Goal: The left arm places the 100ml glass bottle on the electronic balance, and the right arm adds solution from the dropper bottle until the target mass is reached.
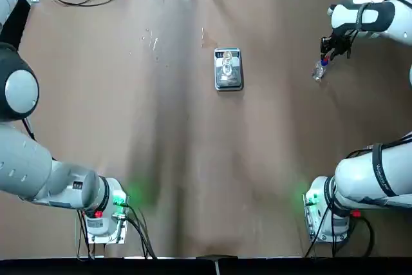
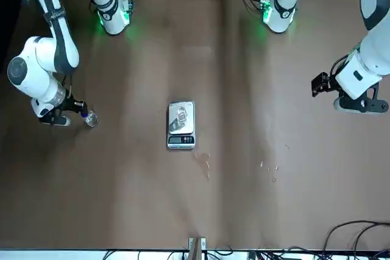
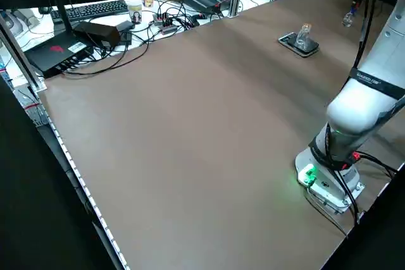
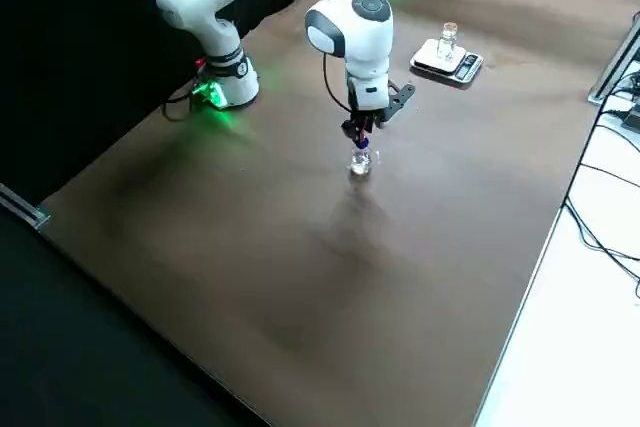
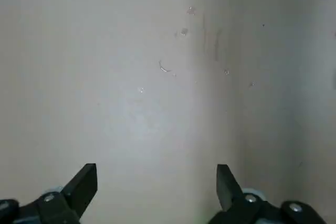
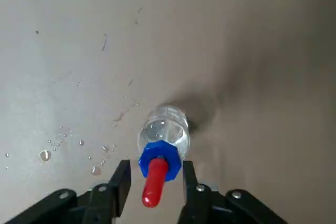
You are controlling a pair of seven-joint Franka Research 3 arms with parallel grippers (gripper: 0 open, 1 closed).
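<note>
Right tool (image 6: 152,182) — fingers straddling the upright dropper bottle (image 6: 160,153), narrowly open, not yet clamped — electronic balance (image 1: 228,69) lies well leftward.

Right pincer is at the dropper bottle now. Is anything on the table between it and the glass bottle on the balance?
Nothing visible. In the top view, bare table lies between the dropper bottle at the right pincer and the 100ml glass bottle standing on the electronic balance. The left pincer is off at the far side, open.
</note>
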